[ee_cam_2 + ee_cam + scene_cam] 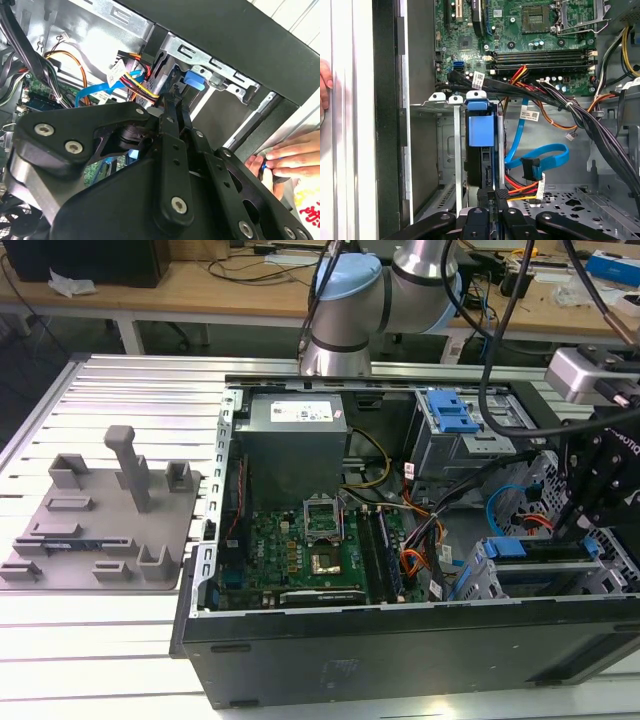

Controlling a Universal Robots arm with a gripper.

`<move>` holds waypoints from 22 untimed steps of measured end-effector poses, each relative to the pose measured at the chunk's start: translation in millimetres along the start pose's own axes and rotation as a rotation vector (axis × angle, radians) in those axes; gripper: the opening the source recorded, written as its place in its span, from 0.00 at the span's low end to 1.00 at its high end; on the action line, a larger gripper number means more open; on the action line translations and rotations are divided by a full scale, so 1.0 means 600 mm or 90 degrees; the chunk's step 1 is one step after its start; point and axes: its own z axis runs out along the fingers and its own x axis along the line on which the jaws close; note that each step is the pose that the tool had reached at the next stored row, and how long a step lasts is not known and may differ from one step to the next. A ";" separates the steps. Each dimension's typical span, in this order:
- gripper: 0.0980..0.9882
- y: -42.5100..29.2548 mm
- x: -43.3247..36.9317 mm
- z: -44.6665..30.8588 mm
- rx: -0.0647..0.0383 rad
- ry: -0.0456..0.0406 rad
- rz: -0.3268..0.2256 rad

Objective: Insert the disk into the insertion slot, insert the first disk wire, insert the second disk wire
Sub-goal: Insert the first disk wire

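**Disk seated in slot, gripper narrow at its near end**

- Exterior view: open case [400, 660] fills the centre and the exterior view's right. The slot [478, 582] sits at lower right of the frame, with the disk [506, 548] inside it and the blue carrier edge showing on top.
- The arm comes down over that corner.
- First wrist view: gripper [494, 196] fingers are drawn close together, with only a thin line between the tips. The tips sit at the disk's [481, 127] near end. I cannot tell whether they press on it or just meet it.
- The disk stands on edge between the slot's [440, 102] grey walls.
- 1 blue wire [542, 154] loops just beside the slot, its black plug hanging apart from the disk. A red-yellow-black bundle [522, 187] lies near the fingertips.
- A hand [292, 159] rests at the case's outer edge.
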 end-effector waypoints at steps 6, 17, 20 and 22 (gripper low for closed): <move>0.07 0.000 0.000 0.005 0.001 0.0001 -0.008; 0.09 0.000 0.001 0.014 0.001 0.0001 -0.012; 0.29 0.001 0.001 0.006 0.001 0.0002 -0.012; 0.36 0.001 0.002 -0.004 0.001 0.0005 -0.013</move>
